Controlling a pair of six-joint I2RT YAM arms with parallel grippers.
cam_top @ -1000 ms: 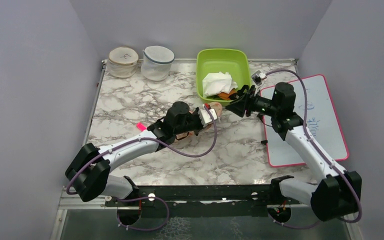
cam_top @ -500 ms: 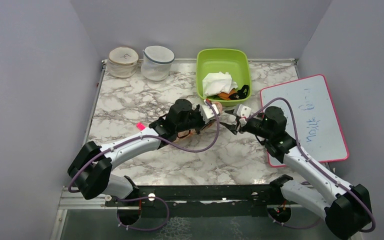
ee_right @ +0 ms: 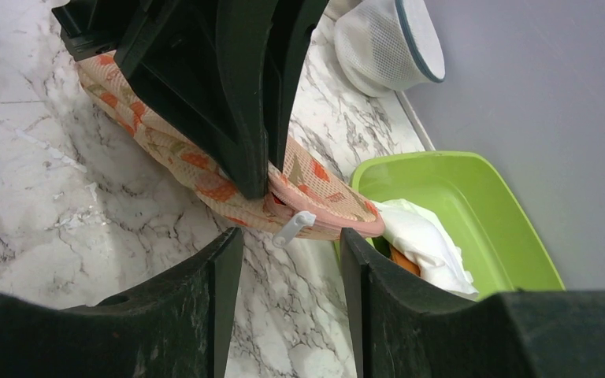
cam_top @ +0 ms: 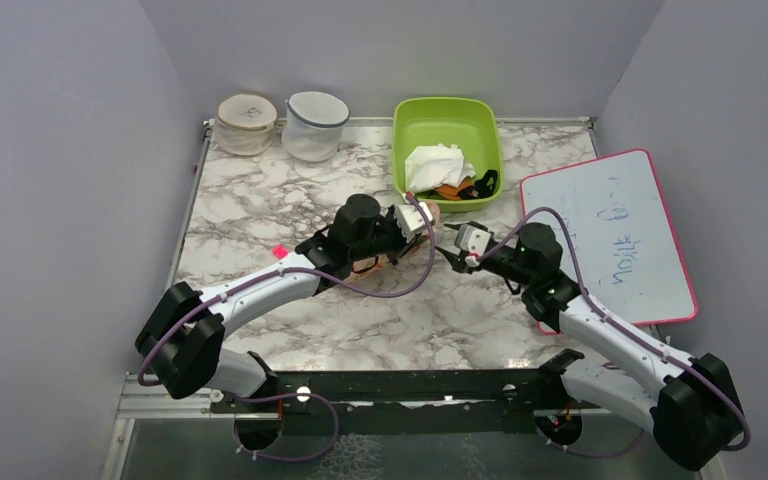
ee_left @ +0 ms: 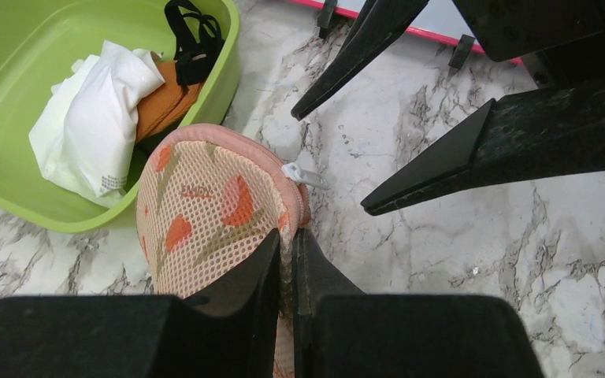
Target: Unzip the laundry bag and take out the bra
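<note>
Two round mesh tubs (cam_top: 245, 123) (cam_top: 316, 125) are standing back left. My left pincer (ee_left: 287, 236) is pinching the edge of the one laundry bag (ee_left: 205, 205), which is held up off the table just in front of the one green bin (cam_top: 405, 120).

Step in hand, as I judge it: unzipping. The one zip pull (ee_right: 294, 227) is sticking out. My right pincer (ee_right: 291, 240) is hovering spread before it, and next is closing on that tab. The bra is not showing. One whiteboard (cam_top: 610, 230) is lying far right.

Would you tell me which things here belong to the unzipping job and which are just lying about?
Job: laundry bag, its zip pull, left gripper pinching the bag, right gripper with open jaws near the pull. The bra is not visible.
Lying about: green tub with white cloth, two round mesh tubs, whiteboard, pink tag.
</note>
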